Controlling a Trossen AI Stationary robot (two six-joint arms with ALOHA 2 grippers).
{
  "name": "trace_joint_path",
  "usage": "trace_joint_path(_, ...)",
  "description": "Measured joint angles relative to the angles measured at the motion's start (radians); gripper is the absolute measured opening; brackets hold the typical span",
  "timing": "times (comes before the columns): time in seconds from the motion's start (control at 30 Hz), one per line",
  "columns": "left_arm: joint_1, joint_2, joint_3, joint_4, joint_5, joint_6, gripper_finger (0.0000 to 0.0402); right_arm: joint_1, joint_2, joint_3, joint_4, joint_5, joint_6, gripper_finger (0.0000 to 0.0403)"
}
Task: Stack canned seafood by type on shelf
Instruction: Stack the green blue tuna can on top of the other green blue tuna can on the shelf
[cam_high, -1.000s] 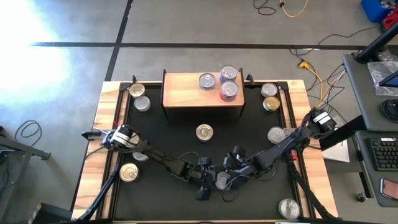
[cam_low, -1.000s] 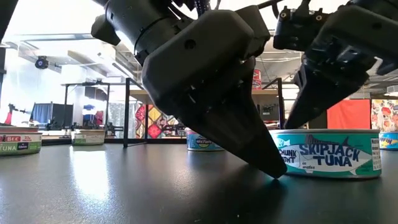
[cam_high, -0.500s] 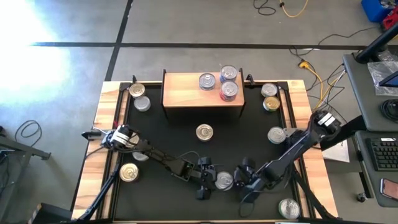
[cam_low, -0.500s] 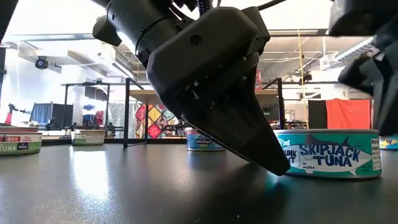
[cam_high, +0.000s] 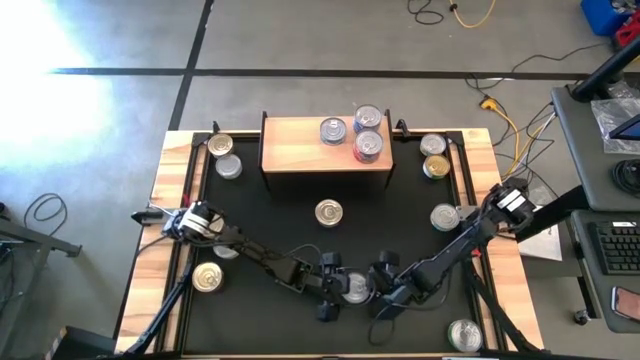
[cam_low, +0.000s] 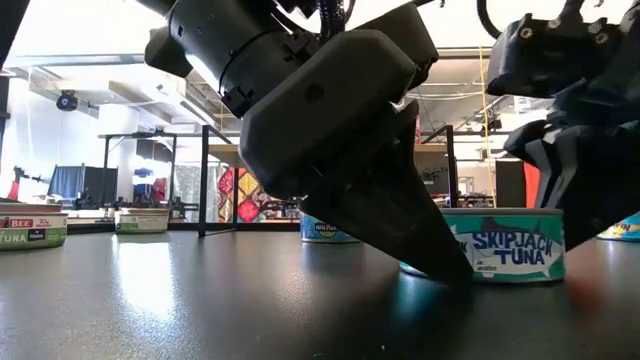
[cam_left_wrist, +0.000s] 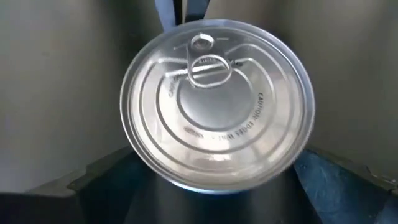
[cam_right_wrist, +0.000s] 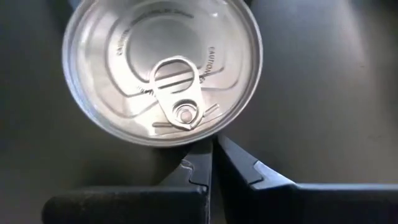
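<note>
The tuna can (cam_high: 356, 288) is boxed in: left gripper (cam_high: 334, 288) one side, right gripper (cam_high: 382, 290) (tips pressed together) the other; bare table (cam_high: 270, 215) towards the shelf (cam_high: 300, 150).

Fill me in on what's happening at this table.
Both arms are low over one skipjack tuna can near the table's front. The left gripper stands open around it; the right gripper is shut, its tips against the can's other side. Three cans already sit on the shelf; others lie scattered around.

The teal-labelled can (cam_low: 515, 245) reads "SKIPJACK TUNA" (lid: "CAUTION").
</note>
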Motion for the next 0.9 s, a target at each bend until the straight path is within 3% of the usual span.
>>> trace_joint_path(0.27, -0.005, 0.036, 0.006, 0.093, -0.005, -0.019, 0.0388, -0.001, 0.009, 0.001, 0.063, 0.0, -0.043, 0.0013)
trace_joint_path(0.6, -0.01, 0.076, 0.015, 0.16, -0.083, -0.085, 0.0382, 0.009, 0.01, 0.004, 0.047, 0.016, -0.038, 0.0013)
trace_joint_path(0.77, -0.01, 0.075, 0.015, 0.171, -0.095, -0.079, 0.0347, 0.011, 0.004, 0.032, -0.048, 0.012, -0.014, 0.0013)
trace_joint_path(0.9, -0.011, 0.037, 0.014, 0.112, -0.114, -0.06, 0.0347, 0.018, -0.017, 0.081, -0.201, 0.026, 0.032, 0.0013)
